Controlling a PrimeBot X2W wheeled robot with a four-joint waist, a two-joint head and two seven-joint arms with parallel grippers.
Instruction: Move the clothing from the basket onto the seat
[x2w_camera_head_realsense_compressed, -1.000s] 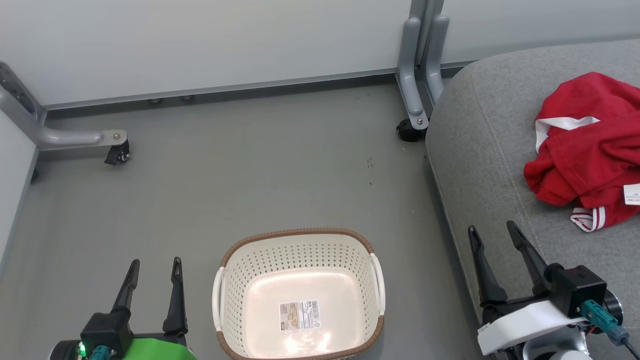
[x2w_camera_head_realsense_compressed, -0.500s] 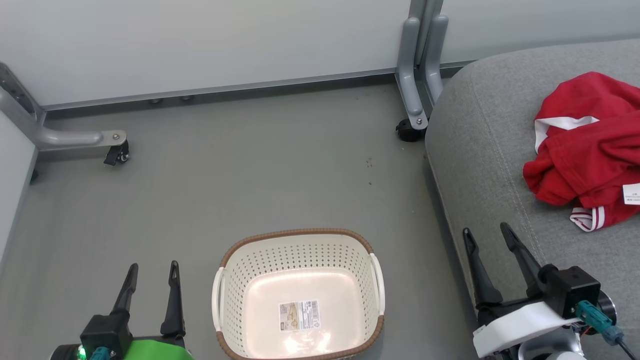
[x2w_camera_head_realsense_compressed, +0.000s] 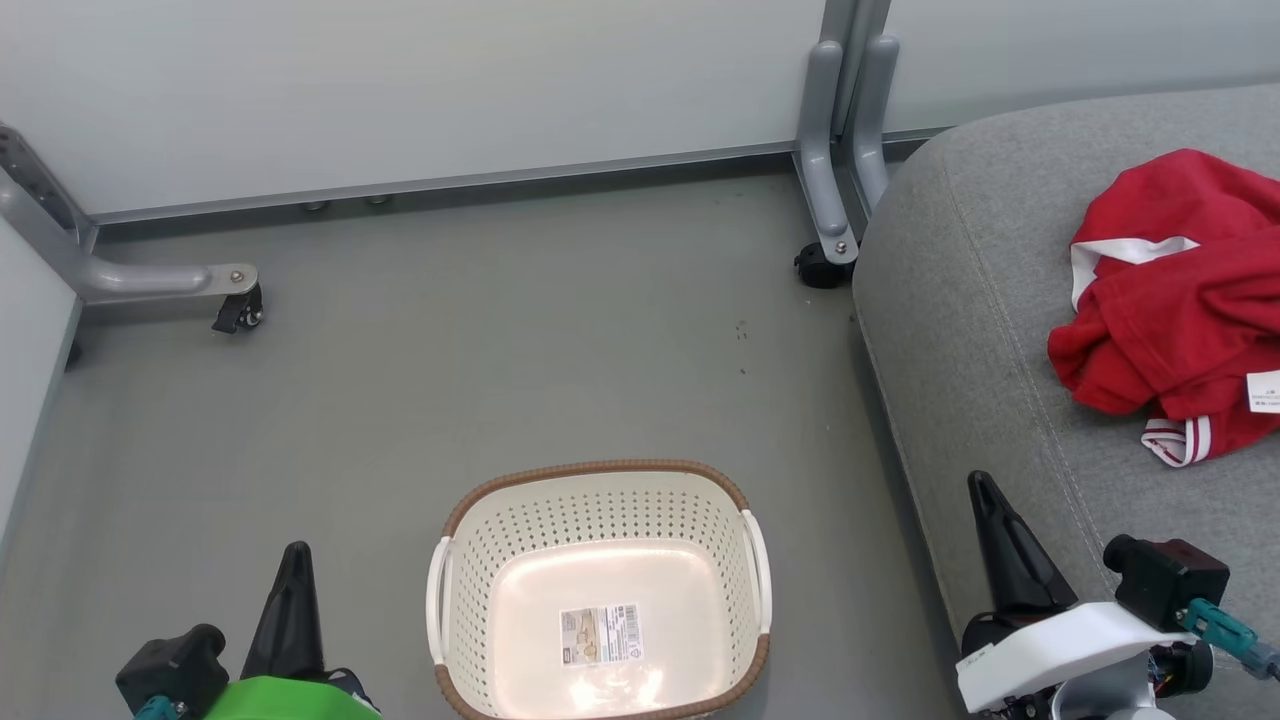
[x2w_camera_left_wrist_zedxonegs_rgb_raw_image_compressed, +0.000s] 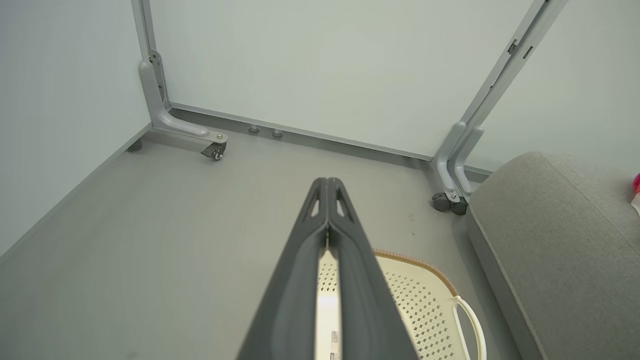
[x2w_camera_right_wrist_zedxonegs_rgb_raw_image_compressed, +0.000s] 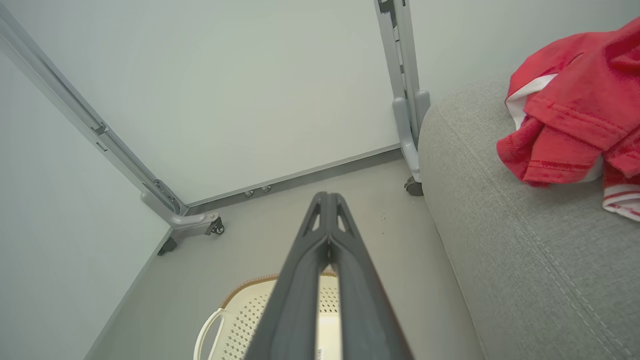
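Observation:
The red clothing (x2w_camera_head_realsense_compressed: 1180, 300) with white trim lies bunched on the grey seat (x2w_camera_head_realsense_compressed: 980, 330) at the right; it appears again in the right wrist view (x2w_camera_right_wrist_zedxonegs_rgb_raw_image_compressed: 575, 125). The cream basket (x2w_camera_head_realsense_compressed: 600, 500) stands on the floor at the bottom centre, with just a sticker on its bottom. My left gripper (x2w_camera_head_realsense_compressed: 294, 560) hangs left of the basket, shut on nothing, fingertips pressed together (x2w_camera_left_wrist_zedxonegs_rgb_raw_image_compressed: 327, 184). Over the seat's front edge, right of the basket, my right gripper (x2w_camera_head_realsense_compressed: 982, 488) is shut and empty as well (x2w_camera_right_wrist_zedxonegs_rgb_raw_image_compressed: 327, 198).
Grey partition panels close off the back and left. Their metal feet with castors (x2w_camera_head_realsense_compressed: 236, 308) (x2w_camera_head_realsense_compressed: 822, 266) stand on the grey floor (x2w_camera_head_realsense_compressed: 500, 350). The seat's rounded edge runs close to the basket's right side.
Both grippers have gone from open to shut on nothing. Both have dropped slightly lower in the head view. Clothing and basket have not moved.

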